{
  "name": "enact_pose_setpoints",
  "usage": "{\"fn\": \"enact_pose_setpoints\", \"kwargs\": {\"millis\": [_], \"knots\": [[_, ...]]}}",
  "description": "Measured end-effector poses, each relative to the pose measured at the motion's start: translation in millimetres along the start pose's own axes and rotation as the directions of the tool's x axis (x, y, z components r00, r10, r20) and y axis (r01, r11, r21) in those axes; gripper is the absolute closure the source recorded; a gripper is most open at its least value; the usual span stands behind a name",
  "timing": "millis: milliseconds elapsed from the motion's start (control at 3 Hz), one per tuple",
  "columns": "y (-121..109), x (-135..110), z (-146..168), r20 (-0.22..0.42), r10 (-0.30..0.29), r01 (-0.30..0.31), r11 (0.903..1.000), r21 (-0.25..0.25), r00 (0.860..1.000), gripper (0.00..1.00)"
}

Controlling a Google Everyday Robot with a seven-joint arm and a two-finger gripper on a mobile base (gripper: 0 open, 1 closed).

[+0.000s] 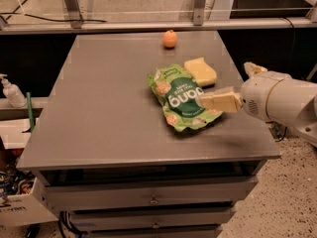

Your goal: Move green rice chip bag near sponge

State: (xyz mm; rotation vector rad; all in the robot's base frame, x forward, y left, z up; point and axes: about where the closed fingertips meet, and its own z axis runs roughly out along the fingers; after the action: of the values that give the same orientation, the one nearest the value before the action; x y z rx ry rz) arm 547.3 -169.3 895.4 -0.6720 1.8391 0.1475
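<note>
The green rice chip bag (pixel 179 99) lies flat on the grey table, its "dang" label facing up. The pale yellow sponge (pixel 200 71) lies right behind it, touching the bag's upper right edge. My gripper (pixel 224 85) reaches in from the right at the bag's right side. It is open: one cream finger (pixel 218 102) lies over the bag's right edge, and the other finger (pixel 253 69) stands apart, up and to the right. It holds nothing.
A small orange fruit (pixel 170 38) sits near the table's (pixel 99 113) far edge. Drawers are under the tabletop. A white bottle (pixel 10 91) stands on a shelf at the left. A metal rail runs behind the table.
</note>
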Motion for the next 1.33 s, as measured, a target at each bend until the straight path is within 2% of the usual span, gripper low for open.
{"fn": "enact_pose_setpoints", "kwargs": {"millis": [333, 667, 1000, 1333], "knots": [[0, 0, 0, 0.000, 0.000, 0.000, 1.0000, 0.000, 1.000, 0.00], [-16, -8, -1, 0.018, -0.023, 0.022, 0.9992, 0.034, 1.000, 0.00], [-62, -29, 1, 0.058, -0.077, 0.071, 0.9930, 0.094, 0.995, 0.00], [-118, -55, -4, 0.102, -0.117, 0.100, 0.9822, 0.159, 0.988, 0.00]]}}
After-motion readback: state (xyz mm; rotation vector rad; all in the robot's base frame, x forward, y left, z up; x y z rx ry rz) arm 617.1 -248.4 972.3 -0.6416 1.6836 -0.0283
